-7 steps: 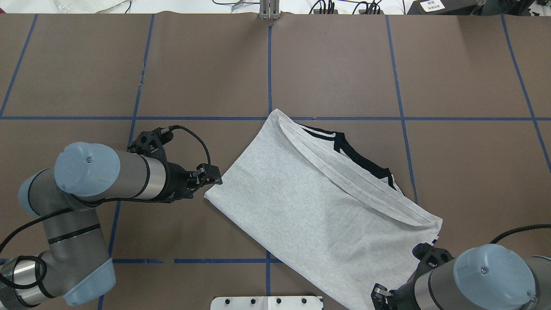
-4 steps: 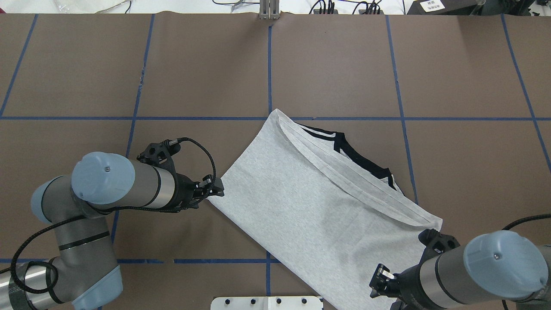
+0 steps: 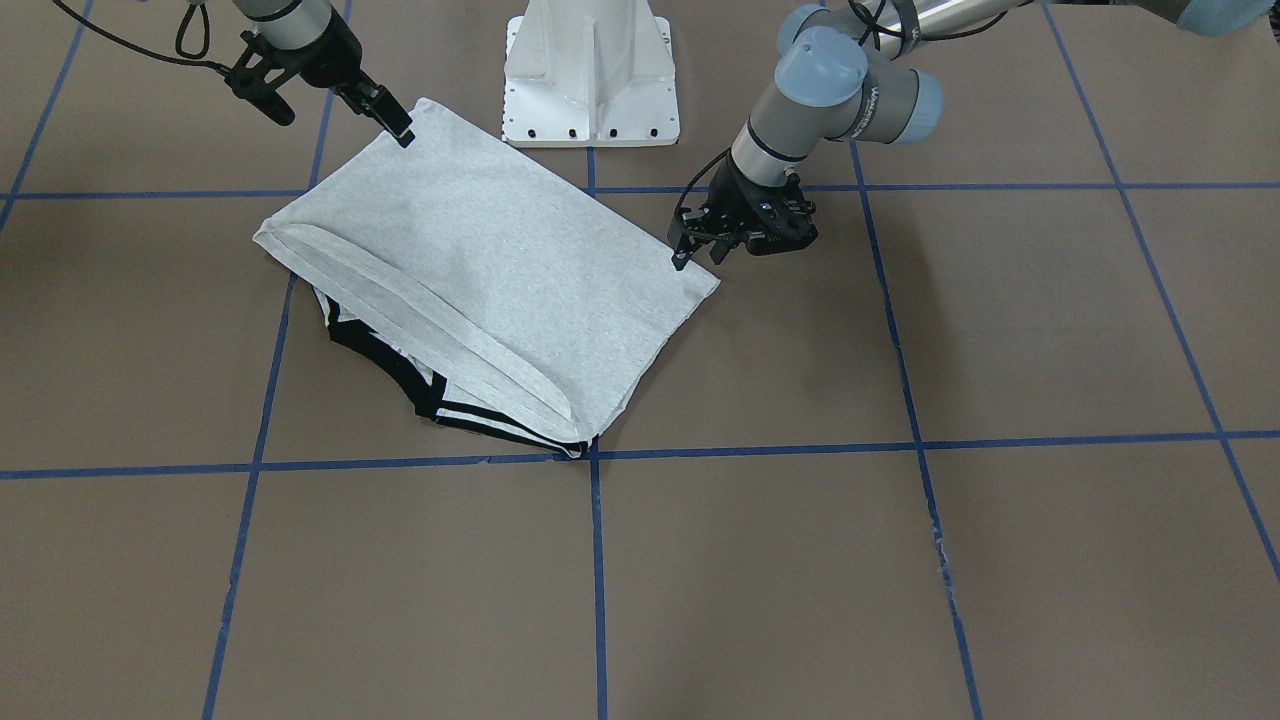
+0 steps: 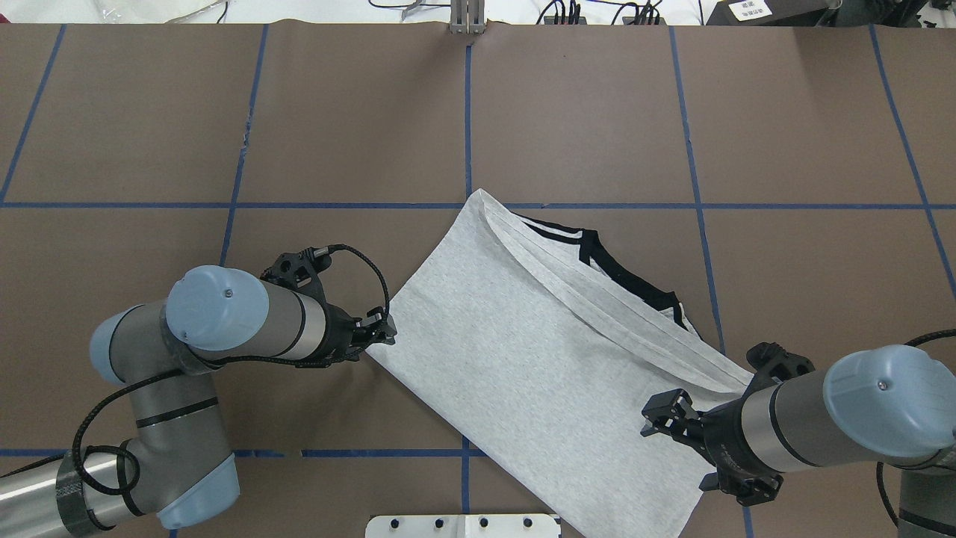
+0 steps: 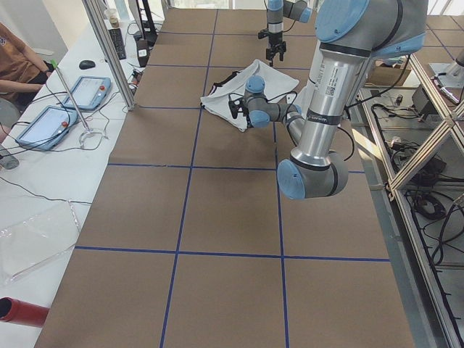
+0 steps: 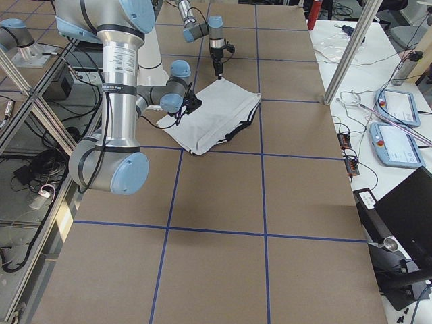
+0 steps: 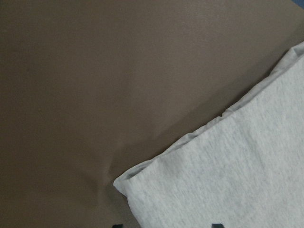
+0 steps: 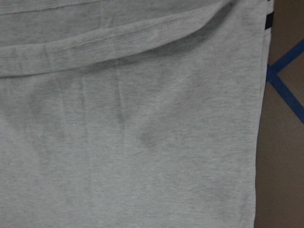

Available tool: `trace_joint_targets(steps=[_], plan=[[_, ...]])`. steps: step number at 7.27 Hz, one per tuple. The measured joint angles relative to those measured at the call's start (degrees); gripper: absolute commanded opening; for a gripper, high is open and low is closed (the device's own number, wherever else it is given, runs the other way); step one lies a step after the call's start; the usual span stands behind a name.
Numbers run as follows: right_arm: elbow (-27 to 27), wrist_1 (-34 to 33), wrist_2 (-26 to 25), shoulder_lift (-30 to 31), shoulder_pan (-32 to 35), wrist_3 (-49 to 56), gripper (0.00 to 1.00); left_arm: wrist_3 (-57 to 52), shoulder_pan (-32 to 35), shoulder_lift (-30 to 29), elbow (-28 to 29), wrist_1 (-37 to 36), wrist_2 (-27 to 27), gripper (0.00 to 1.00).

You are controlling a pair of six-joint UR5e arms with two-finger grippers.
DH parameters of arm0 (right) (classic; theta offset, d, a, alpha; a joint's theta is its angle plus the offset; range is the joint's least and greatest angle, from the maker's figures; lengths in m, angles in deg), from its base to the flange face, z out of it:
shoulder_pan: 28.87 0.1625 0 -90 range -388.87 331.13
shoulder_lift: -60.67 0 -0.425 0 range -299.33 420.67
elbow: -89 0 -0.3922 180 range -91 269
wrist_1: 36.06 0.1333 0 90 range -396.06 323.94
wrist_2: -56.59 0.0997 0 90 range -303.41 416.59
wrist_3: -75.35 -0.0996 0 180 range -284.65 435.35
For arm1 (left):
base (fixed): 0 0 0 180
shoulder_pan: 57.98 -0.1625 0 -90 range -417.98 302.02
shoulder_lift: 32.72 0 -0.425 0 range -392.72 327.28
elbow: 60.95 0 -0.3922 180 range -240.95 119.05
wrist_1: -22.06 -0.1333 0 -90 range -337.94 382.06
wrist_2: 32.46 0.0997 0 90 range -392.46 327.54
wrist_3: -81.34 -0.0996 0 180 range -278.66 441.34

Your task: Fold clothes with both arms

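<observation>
The grey T-shirt [image 4: 538, 373] lies folded flat on the brown tabletop [image 4: 597, 112]. In the overhead view it sits just toward 5 o'clock from the tabletop's centre. Its long edges run from 10 o'clock to 4 o'clock. A hemmed layer is folded over the top, and the black collar and stripes peek out from under it on the 2 o'clock side.

The left arm [image 4: 224, 321] reaches in from 8 o'clock. The left fingers [image 4: 382, 332] are at the shirt's 9 o'clock corner; the wrist view shows the 2 tips spread to either side of that corner, not pinching it.

The right arm [image 4: 821, 418] comes in from 4 o'clock. The right fingers [image 3: 398, 125] are spread wide above the shirt's 4 o'clock end, gripping nothing.

Blue tape lines [image 4: 336, 205] cross the tabletop, and the white pedestal base [image 3: 590, 80] stands at 6 o'clock.
</observation>
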Motion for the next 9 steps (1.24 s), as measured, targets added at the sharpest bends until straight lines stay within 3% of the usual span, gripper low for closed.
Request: trace_joint_targets(steps=[2,3,7,9], plan=[[0.5,0.1,0.0,-0.5,0.5,0.0,1.00,0.0,0.0,-0.2,1.2,0.0,0.0,0.10],[0.8,0.1,-0.1,-0.8,0.6,0.0,1.00,0.0,0.1,-0.2,1.4,0.0,0.1,0.00],[1.2,0.5,-0.1,-1.8,1.2,0.0,1.00,-1.1,3.3,-0.1,1.9,0.2,1.6,0.00],[1.2,0.5,-0.1,-3.5,1.9,0.0,1.00,-4.4,10.1,-5.2,7.0,0.6,2.1,0.00]])
